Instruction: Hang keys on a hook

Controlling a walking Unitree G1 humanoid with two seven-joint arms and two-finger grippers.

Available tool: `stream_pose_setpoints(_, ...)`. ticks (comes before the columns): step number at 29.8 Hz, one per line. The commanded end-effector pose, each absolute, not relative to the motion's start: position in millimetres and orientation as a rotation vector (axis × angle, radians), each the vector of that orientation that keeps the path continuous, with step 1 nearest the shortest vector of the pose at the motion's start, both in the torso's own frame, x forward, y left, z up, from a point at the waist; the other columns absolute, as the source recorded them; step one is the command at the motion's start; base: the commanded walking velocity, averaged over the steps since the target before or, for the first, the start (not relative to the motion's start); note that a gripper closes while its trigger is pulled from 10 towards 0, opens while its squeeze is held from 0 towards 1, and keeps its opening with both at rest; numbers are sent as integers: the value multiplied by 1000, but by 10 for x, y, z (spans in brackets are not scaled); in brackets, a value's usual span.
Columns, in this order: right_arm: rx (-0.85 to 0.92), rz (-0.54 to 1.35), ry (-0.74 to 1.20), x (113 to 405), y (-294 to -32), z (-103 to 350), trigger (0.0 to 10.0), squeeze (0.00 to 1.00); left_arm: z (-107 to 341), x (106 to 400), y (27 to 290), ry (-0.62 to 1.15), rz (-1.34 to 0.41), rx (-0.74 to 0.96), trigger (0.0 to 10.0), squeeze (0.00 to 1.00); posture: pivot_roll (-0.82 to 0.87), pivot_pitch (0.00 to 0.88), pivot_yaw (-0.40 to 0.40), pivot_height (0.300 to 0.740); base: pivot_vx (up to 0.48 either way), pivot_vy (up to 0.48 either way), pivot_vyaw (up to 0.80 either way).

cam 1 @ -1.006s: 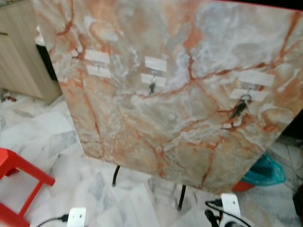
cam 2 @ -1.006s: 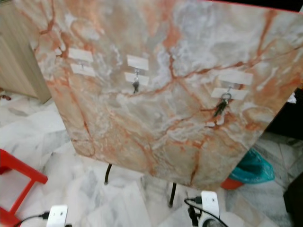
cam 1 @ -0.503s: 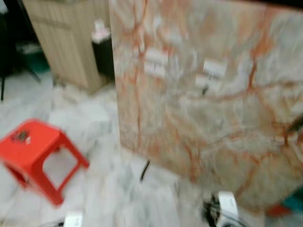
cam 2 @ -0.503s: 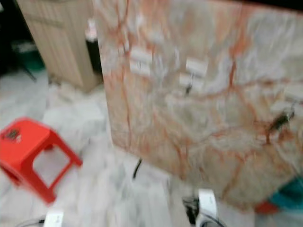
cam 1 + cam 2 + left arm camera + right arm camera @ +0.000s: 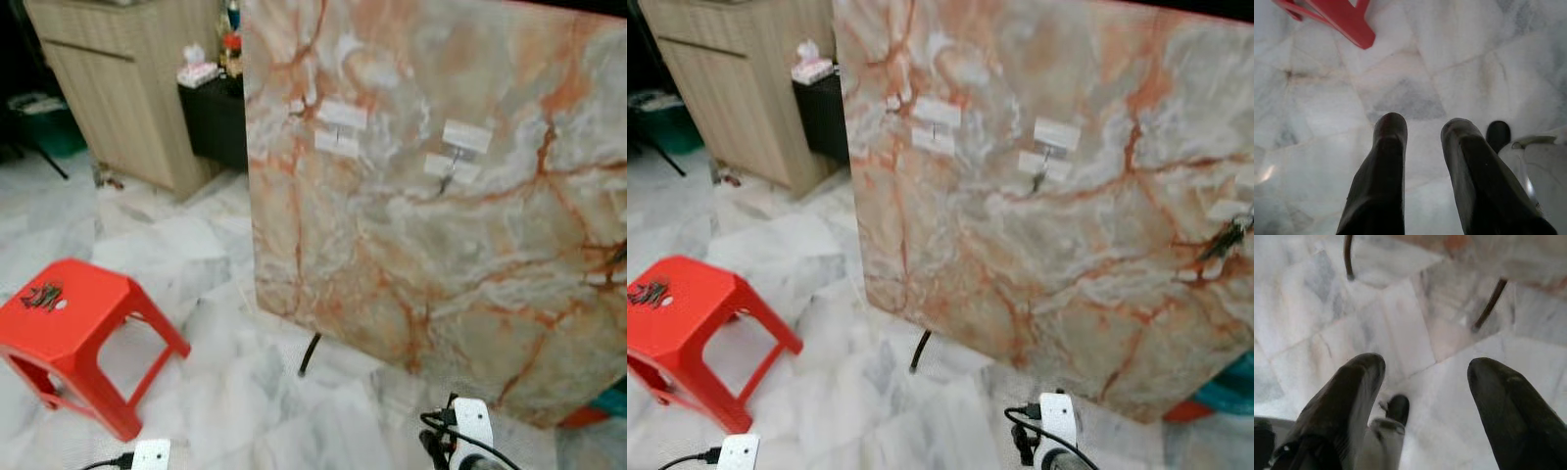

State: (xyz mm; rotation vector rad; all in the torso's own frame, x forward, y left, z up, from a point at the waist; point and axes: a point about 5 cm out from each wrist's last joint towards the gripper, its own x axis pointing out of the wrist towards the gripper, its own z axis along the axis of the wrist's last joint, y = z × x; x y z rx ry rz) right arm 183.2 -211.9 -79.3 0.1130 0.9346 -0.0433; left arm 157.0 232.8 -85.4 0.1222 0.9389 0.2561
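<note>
Keys [image 5: 37, 295] lie on the red stool [image 5: 93, 323], left of the marble board [image 5: 421, 245] with its hooks [image 5: 339, 137]. I see both arms hanging low over the floor [image 5: 1327, 98], left gripper [image 5: 1422, 129] slightly parted and empty, right gripper [image 5: 1425, 369] spread wide, empty.

a glossy, orange-veined marble-look board [image 5: 441, 245] is seen above a polished white marble floor [image 5: 196, 294], beside a smooth red plastic stool [image 5: 69, 333] and a matt, wood-grain cabinet [image 5: 127, 88]; dark metal legs [image 5: 310, 354] are shown beneath.
</note>
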Motion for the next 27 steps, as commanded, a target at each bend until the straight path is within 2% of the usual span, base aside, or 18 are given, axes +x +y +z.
stream_pose_setpoints(1, 124, -42, 928, 1861, -2089, -785, 10000, 0, -862, 1523, 2383, 957, 271, 123, 10000, 0, 74, 15, -45, 740, 0, 326, 0)
stream_pose_setpoints(18, 114, -37, 932, 1858, -2100, -784, 10000, 0, -871, 1512, 2363, 959, 270, 119, 10000, 0, 66, 22, -48, 740, 0, 324, 0)
stream_pose_setpoints(27, 115, -39, 936, 1819, -2080, -806, 10000, 0, -889, 1472, 2356, 976, 233, 142, 10000, 0, 54, 0, -17, 740, 0, 323, 0)
